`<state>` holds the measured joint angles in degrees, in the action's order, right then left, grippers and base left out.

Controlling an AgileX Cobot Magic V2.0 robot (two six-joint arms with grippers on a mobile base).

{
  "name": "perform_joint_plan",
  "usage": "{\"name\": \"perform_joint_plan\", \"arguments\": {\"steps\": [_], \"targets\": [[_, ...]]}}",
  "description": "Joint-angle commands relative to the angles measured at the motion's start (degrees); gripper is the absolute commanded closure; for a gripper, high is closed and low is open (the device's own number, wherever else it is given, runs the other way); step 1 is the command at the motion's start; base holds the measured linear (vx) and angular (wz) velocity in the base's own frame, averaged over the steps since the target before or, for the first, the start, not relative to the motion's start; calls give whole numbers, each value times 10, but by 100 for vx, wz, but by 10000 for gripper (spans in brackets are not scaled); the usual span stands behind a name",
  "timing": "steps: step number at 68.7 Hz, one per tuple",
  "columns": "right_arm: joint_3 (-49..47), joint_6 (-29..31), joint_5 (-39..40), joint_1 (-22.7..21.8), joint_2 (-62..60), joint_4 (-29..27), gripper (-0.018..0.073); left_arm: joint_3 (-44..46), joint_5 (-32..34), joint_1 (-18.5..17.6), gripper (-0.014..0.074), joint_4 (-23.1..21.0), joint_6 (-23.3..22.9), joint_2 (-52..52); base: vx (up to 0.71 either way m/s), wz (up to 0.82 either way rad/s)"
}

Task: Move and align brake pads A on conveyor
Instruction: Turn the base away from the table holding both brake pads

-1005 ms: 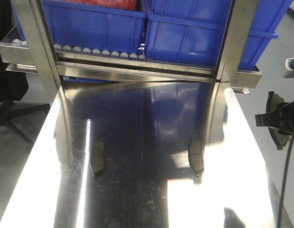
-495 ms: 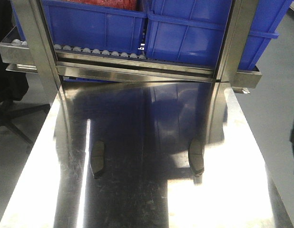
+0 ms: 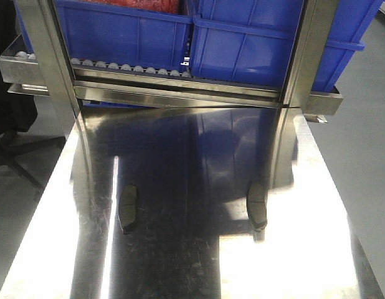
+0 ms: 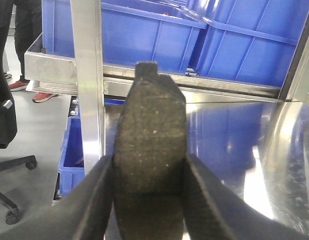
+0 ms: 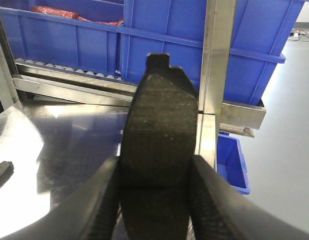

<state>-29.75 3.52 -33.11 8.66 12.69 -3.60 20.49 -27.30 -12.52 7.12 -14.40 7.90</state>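
- The left gripper (image 4: 148, 197) is clamped on a dark grey brake pad (image 4: 149, 135). One finger (image 4: 92, 202) presses on each long side.
- This left-held pad stands on end, its rough face towards the left wrist camera and a small notch at its top. It is raised in front of the steel worktop (image 4: 274, 165).
- The right gripper (image 5: 157, 205) grips a second brake pad (image 5: 159, 130) the same way. The pad is upright between the fingers (image 5: 217, 202), above the worktop's right part.
- Two more pads lie flat on the shiny worktop (image 3: 192, 261), well apart: the left lying pad (image 3: 127, 208) and the right lying pad (image 3: 257, 205). Both run lengthwise away from the robot.
- The end of a pad (image 5: 2, 170) shows at the left edge of the right wrist view; I cannot tell which one.
- Behind the worktop, blue bins (image 3: 242, 43) sit on a roller rack (image 3: 130, 67) between steel uprights (image 3: 304, 50).
- Neither gripper shows in the front view.
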Motion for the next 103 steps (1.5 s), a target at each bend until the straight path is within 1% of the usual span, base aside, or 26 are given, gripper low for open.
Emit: {"name": "perform_joint_plan", "arguments": {"steps": [1,8,75,90,103], "targets": [[-9,1,42,2,-12,0,564,16,53,-3,602,3,0,6,0,0],[-9,2,33,2,-24,6,564,16,53,-3,602,3,0,6,0,0],[-9,3,33,2,-25,3,564,16,53,-3,602,3,0,6,0,0],[-9,3,33,2,-25,3,564,16,53,-3,602,3,0,7,-7,26],[-9,3,34,2,-25,3,564,16,53,-3,602,3,0,7,-15,59]]}}
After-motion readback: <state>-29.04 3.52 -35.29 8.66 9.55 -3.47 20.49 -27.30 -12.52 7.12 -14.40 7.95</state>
